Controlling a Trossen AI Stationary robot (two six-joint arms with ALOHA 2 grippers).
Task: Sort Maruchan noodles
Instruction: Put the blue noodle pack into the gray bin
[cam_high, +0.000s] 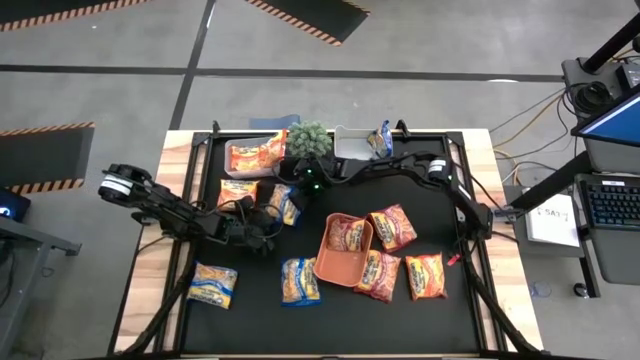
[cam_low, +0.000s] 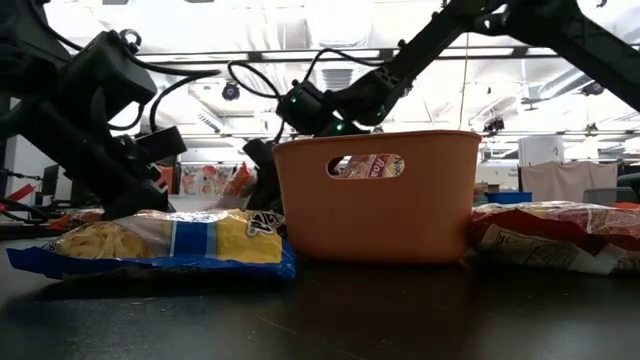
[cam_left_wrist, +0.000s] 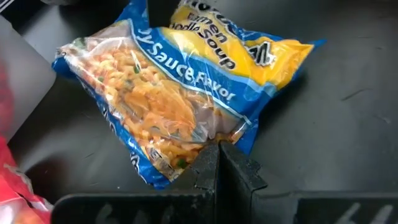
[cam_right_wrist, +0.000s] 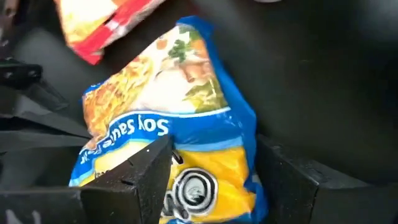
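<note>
Fingers (cam_left_wrist: 219, 163) of the left gripper (cam_high: 268, 213) are pressed together, pinching the edge of a yellow-and-blue noodle packet (cam_left_wrist: 186, 93). At the packet's other end the right gripper (cam_right_wrist: 208, 180) has its fingers apart, one on each side of it, the packet between them. An orange-red packet (cam_right_wrist: 99, 25) lies just beyond. On the black tabletop (cam_high: 250, 320), the left arm lies low and stretched, and the right arm bends across from the right side. An orange basket (cam_high: 343, 250) holding one packet sits to the right of both grippers, with red packets (cam_high: 392, 227) beside it.
</note>
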